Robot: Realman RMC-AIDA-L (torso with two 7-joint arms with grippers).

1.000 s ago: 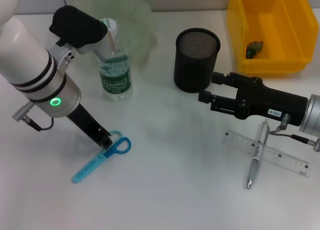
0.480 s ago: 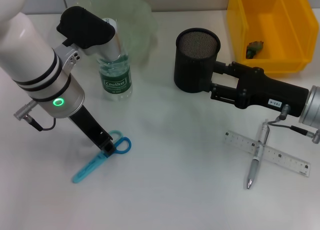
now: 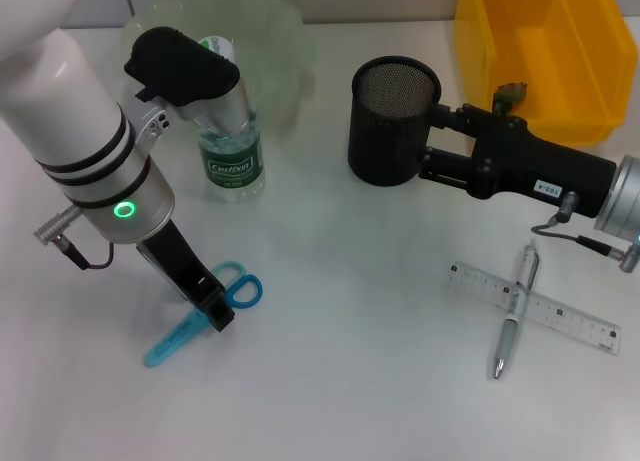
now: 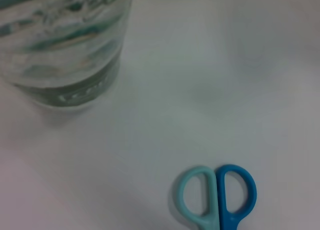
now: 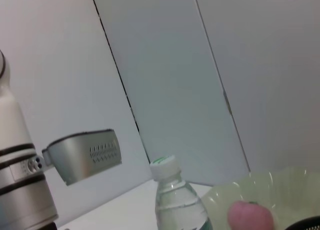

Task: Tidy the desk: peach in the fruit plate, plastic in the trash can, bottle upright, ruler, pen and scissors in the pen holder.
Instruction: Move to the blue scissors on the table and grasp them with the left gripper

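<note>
The left gripper (image 3: pixel 218 316) is down on the scissors (image 3: pixel 205 316), which lie flat on the desk (image 3: pixel 340 361) in front of the upright bottle (image 3: pixel 230 146); its claw is opening and is not pinching them. It should grip near the pivot and lift level. The right gripper (image 3: pixel 432 166) sits against the pen holder (image 3: pixel 393 121), claw open; steadying it would help the drop.
</note>
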